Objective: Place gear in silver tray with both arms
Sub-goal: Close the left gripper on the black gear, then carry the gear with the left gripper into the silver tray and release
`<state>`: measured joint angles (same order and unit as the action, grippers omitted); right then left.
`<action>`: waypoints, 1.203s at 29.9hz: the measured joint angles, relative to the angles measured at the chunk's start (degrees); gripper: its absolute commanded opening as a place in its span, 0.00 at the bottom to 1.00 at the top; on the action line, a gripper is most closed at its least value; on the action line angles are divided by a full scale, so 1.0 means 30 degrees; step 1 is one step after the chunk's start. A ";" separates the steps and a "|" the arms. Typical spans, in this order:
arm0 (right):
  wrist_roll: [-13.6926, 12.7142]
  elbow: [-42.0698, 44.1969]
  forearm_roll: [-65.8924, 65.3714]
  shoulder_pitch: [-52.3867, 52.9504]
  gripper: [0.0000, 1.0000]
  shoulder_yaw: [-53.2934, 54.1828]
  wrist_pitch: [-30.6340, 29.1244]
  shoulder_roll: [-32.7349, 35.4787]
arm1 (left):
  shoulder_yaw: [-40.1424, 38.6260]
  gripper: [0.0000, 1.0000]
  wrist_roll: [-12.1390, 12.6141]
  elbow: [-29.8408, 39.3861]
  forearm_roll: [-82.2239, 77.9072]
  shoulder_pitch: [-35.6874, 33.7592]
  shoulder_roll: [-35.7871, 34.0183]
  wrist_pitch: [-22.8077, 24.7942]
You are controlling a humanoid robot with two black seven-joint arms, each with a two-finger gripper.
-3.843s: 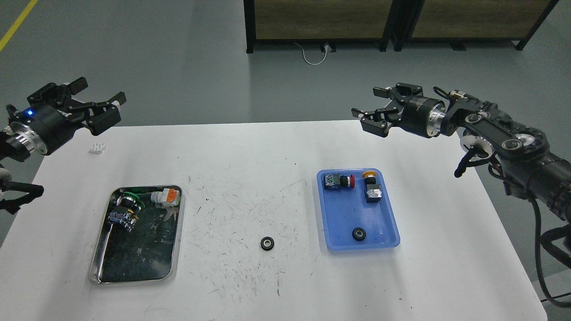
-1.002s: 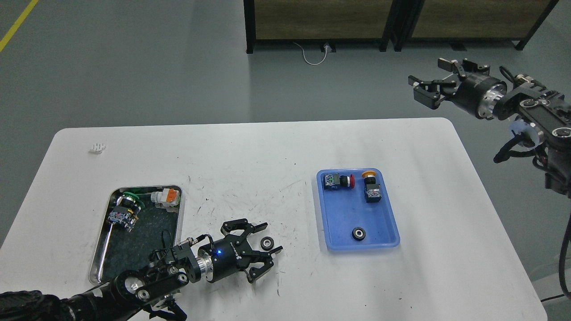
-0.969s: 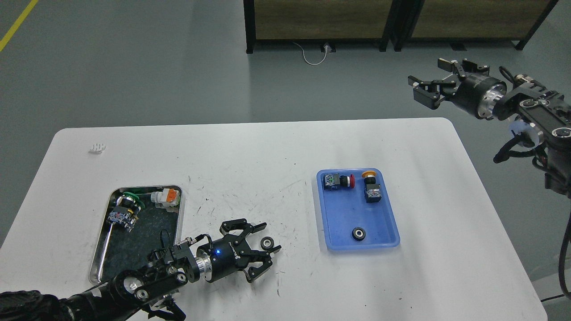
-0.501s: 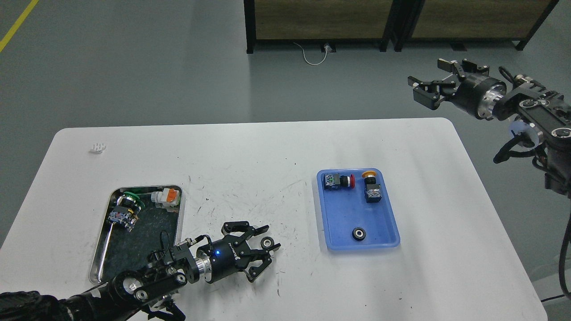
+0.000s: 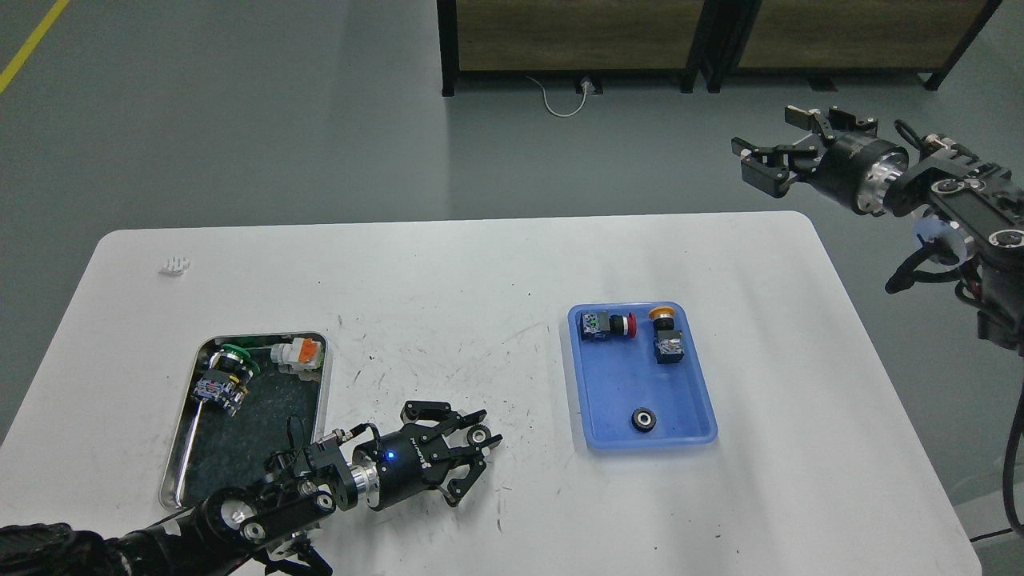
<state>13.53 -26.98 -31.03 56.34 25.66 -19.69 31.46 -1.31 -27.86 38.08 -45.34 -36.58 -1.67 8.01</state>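
Observation:
A small black gear (image 5: 478, 435) with a silver hub lies on the white table, right of the silver tray (image 5: 264, 335). My left gripper (image 5: 482, 428) reaches in from the lower left, low over the table, with its claw fingers closed in around the gear, which still rests on the table. The silver tray holds a green-capped switch (image 5: 224, 376) and an orange-and-white part (image 5: 298, 354) at its far end. My right gripper (image 5: 770, 157) is open and empty, raised high beyond the table's far right corner.
A blue plastic tray (image 5: 616, 384) right of centre holds a second black gear (image 5: 642, 419), a red-button switch (image 5: 606, 325) and a yellow-button switch (image 5: 666, 336). A small white part (image 5: 174, 265) lies at the far left. The table top (image 5: 448, 280) is scratched.
My left arm came down from the raised far left to the gear, and its fingers have closed in around it over the last second. My right arm rose and drew back to the right.

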 measured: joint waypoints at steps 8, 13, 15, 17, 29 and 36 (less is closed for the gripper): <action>0.0000 0.0084 0.0000 0.0065 0.86 0.0000 0.0000 0.0000 | 0.0335 0.44 0.0001 0.0019 0.0000 0.0061 0.0000 -0.0033; 0.0000 0.0088 0.0000 0.0085 0.86 -0.0016 0.0000 0.0000 | 0.0479 0.42 0.0008 -0.0018 0.0001 0.0087 -0.0020 -0.0083; 0.0000 0.0088 -0.0001 0.0085 0.86 -0.0015 0.0000 -0.0001 | 0.0486 0.40 0.0011 -0.0026 -0.0002 0.0090 -0.0024 -0.0086; 0.0000 0.0088 0.0000 0.0086 0.86 -0.0015 0.0000 -0.0015 | 0.0491 0.37 0.0016 -0.0030 -0.0003 0.0089 -0.0031 -0.0096; 0.0000 0.0097 0.0000 0.0126 0.86 0.0001 0.0000 0.0001 | 0.0258 0.30 0.0257 0.0177 0.0045 -0.0069 -0.0371 -0.0184; 0.0000 0.0207 0.0000 0.0041 0.86 -0.0012 0.0000 0.0009 | -0.0272 0.30 0.0528 0.0668 0.1286 -0.1553 -0.1401 0.0030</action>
<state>13.53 -26.36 -31.03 56.46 25.63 -19.69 31.49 -2.13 -26.27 40.09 -41.48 -41.24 -5.88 8.09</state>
